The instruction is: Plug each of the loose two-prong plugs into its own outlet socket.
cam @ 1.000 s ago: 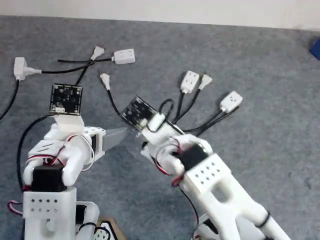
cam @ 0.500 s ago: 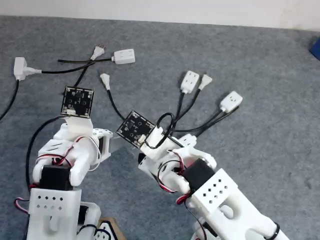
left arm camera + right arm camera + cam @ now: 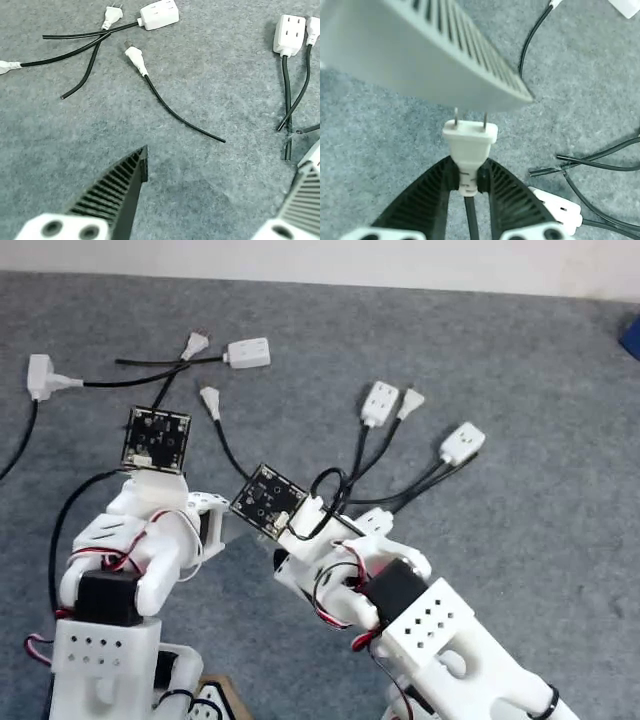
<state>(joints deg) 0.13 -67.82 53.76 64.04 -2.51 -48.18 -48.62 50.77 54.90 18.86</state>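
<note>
Gripping one two-prong plug (image 3: 470,137) by its body, prongs free, the right gripper (image 3: 469,172) is closed on it above the carpet (image 3: 600,75), not yet plugged in. Left gripper (image 3: 225,160) gapes wide & empty near another loose plug (image 3: 135,56). Far-left pair (image 3: 45,377) looks mated; other plugs (image 3: 410,398) lie unplugged, so most remains.

The plug (image 3: 470,142) is smooth white plastic with bare metal prongs; the cloth (image 3: 380,125) beneath it is rough, matt felt.
</note>
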